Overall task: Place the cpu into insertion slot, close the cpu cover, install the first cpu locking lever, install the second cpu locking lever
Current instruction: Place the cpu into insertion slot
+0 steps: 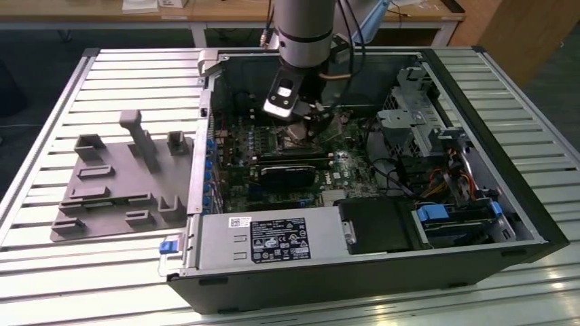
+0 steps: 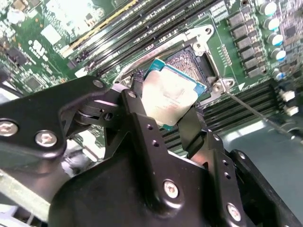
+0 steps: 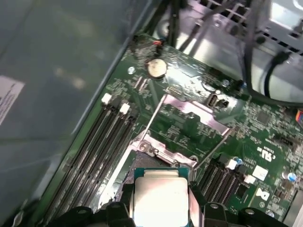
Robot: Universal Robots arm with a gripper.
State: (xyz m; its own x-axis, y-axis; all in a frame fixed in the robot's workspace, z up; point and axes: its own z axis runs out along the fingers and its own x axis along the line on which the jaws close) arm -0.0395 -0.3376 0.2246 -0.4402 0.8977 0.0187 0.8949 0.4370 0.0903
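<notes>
1. The cpu (image 2: 173,94), silver top showing, is pinched by two opposite edges between the black fingers (image 2: 142,118) of the hand (image 2: 168,101). It is tilted and held just above the insertion slot (image 2: 188,59), not seated in it.
2. The slot's dark pin field lies uncovered. In the first wrist view the cpu cover (image 3: 199,112) is swung back open over the green board (image 3: 265,118), past the socket's far edge.
3. A thin wire lever (image 2: 251,111) angles away from the socket's corner, not latched down.
4. In the exterior view the arm (image 1: 303,34) reaches down into the open computer case (image 1: 507,224), near its far wall.
5. The case lies on the slatted surface (image 1: 136,75). A grey moulded tray (image 1: 100,204) sits just beside it, toward the exterior view's left.
</notes>
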